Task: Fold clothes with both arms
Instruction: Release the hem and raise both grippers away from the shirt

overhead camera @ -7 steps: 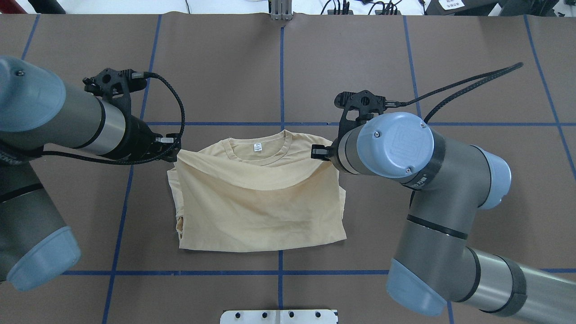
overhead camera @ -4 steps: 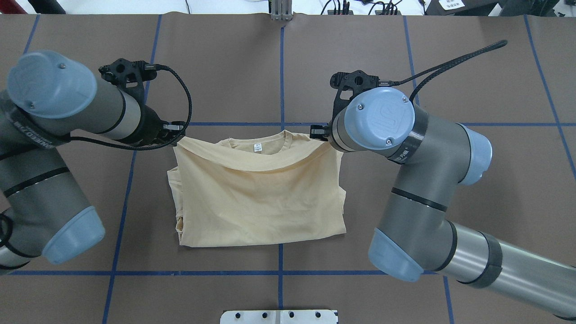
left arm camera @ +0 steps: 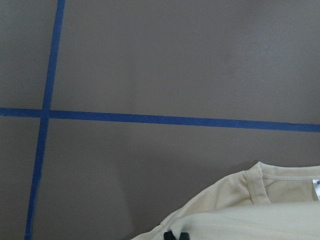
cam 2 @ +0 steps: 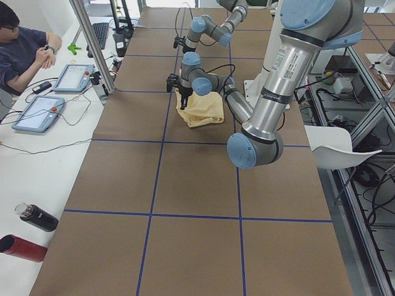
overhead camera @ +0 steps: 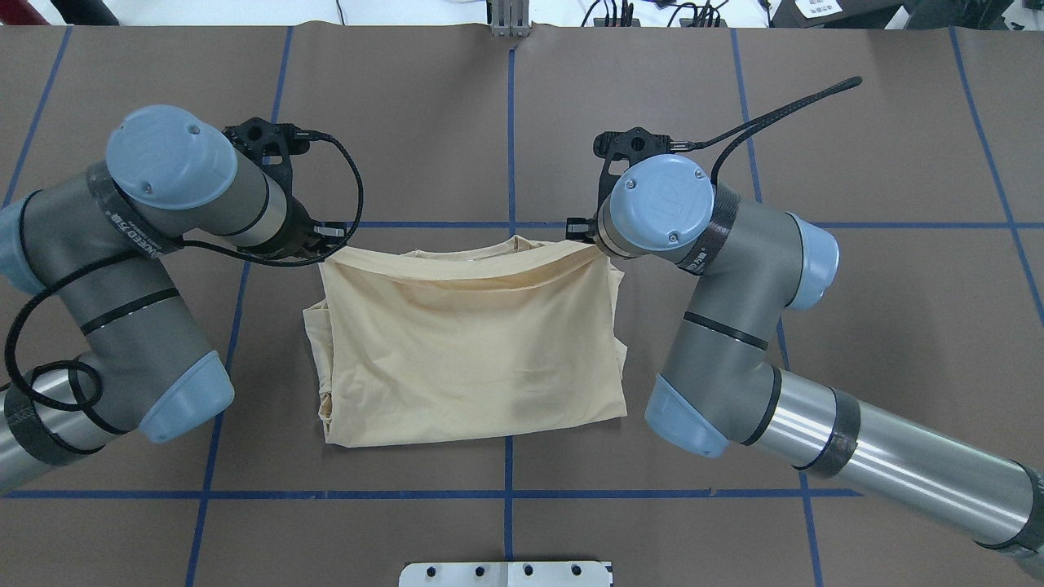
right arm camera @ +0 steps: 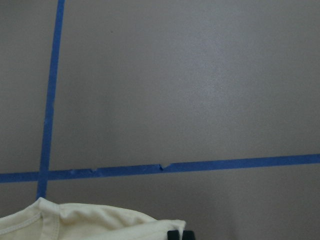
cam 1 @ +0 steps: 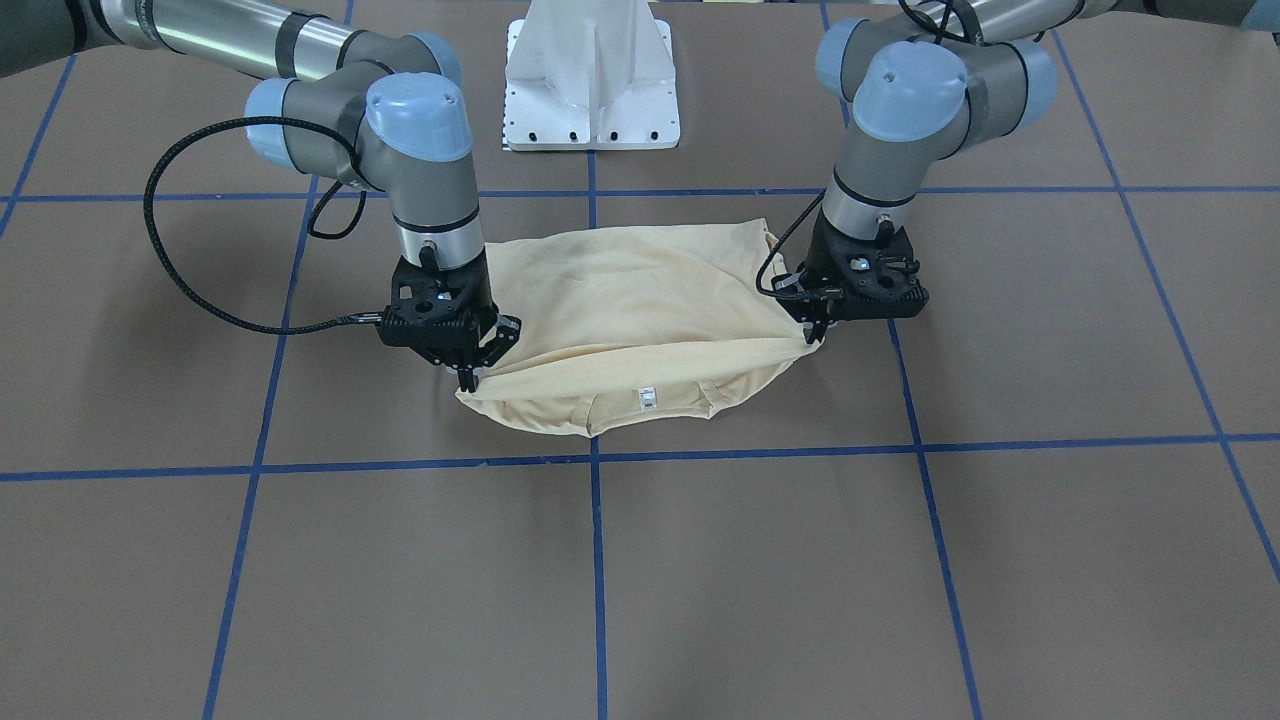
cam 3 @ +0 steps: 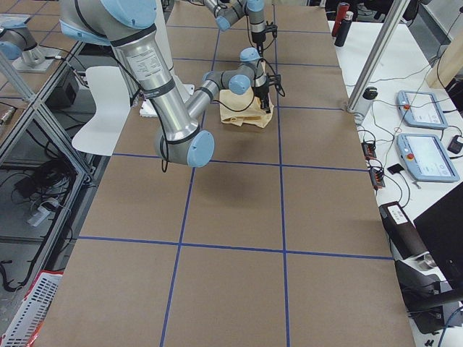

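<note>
The clothes are one pale cream-yellow shirt (overhead camera: pixel 473 350) lying on the brown table, its lower half folded up over its upper half. My left gripper (overhead camera: pixel 326 249) is shut on the left corner of the lifted fold edge, and my right gripper (overhead camera: pixel 581 236) is shut on the right corner. Between them the edge hangs slack just above the collar. In the front-facing view the collar and its white neck label (cam 1: pixel 647 398) show under the held edge, with the left gripper (cam 1: pixel 815 335) and right gripper (cam 1: pixel 467 378) at its ends. Both wrist views show black fingertips (left arm camera: pixel 175 235) (right arm camera: pixel 179 235) pinched on cloth.
The white pedestal base (cam 1: pixel 590 80) stands behind the shirt on the robot's side. Blue tape lines (overhead camera: pixel 510 139) grid the brown table cover. A seated person (cam 2: pixel 24 49), tablets (cam 2: pixel 34 114) and bottles (cam 2: pixel 37 217) are on the side bench beyond the far edge.
Both grippers have carried the fold edge away from the robot toward the collar. The neck label, visible earlier from overhead, is now covered by the fold.
</note>
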